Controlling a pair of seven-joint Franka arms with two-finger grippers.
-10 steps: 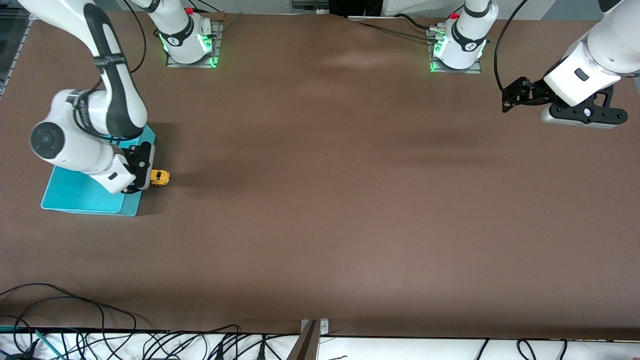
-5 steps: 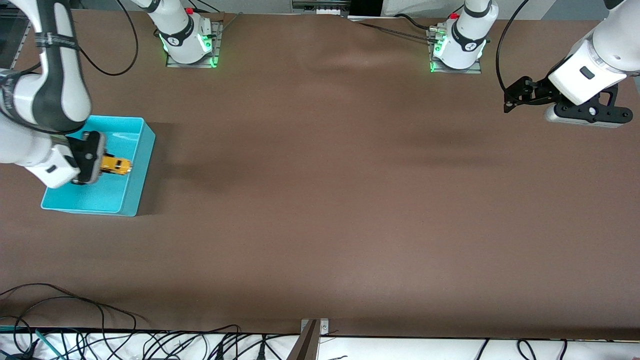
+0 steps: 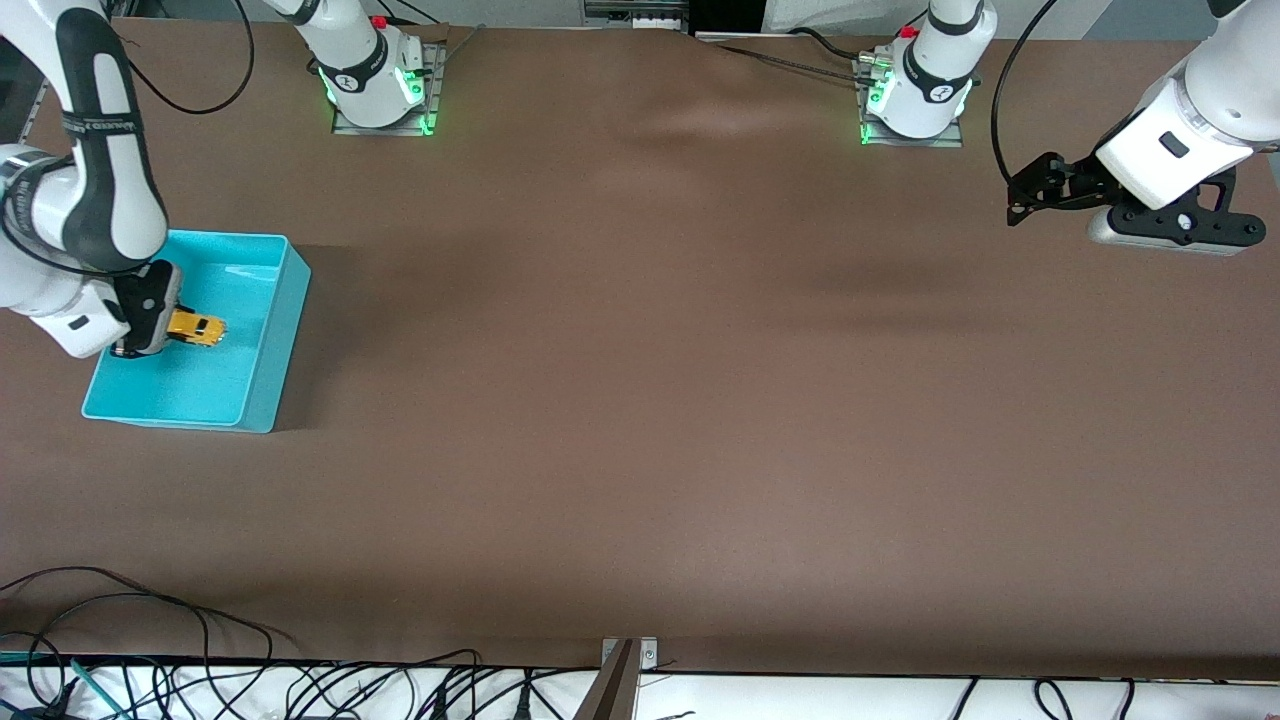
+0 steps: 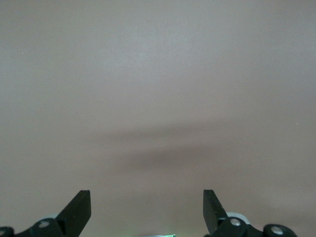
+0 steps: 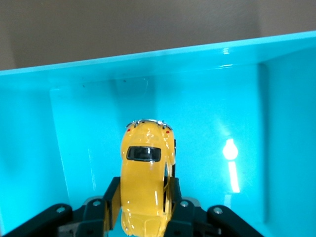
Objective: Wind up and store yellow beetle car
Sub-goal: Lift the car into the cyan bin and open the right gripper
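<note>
Now | right tool (image 3: 152, 322) clamps yellow beetle car (image 3: 196, 328) over turquoise bin (image 3: 270, 330) | left tool (image 4: 147, 212) spread, waiting

No text, label, brand name, number or sign can be read in any of the views. The right arm (image 3: 95, 120) carries a small band of lettering on its dark link, and each base (image 3: 375, 75) near the bench's top edge bears a small round emblem, but none of these marks can be made out.
</note>
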